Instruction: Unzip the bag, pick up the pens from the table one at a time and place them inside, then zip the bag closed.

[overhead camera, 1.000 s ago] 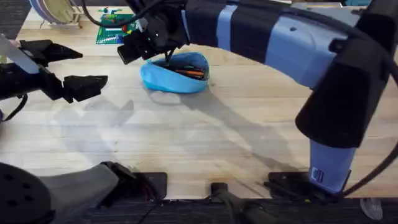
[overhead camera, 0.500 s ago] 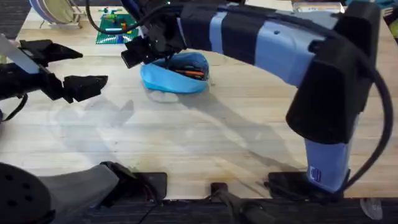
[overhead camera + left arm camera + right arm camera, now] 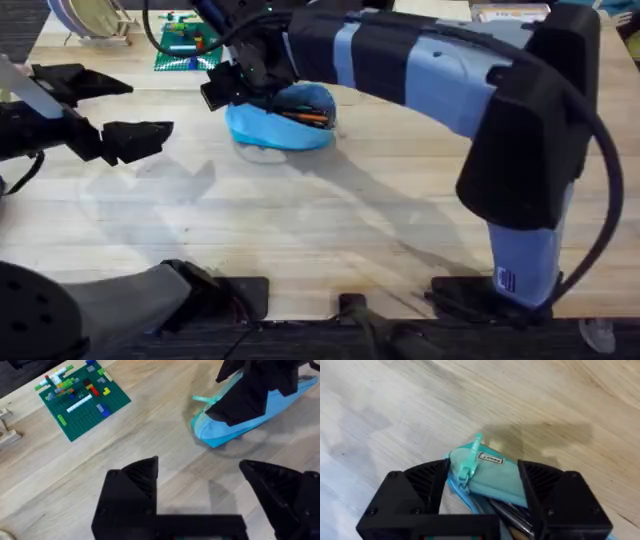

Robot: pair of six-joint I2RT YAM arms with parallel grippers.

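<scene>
The bag [image 3: 280,122] lies at the table's [image 3: 330,230] twelve o'clock, pens [image 3: 303,115] inside; the right gripper [image 3: 482,482] straddles its zipper pull [image 3: 469,460], fingers apart, to zip it. The left gripper [image 3: 110,105] waits open at nine o'clock.

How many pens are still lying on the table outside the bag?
0. The bare table holds no loose pens; orange and dark pens show inside the open bag. The right arm may hide some behind it.
</scene>
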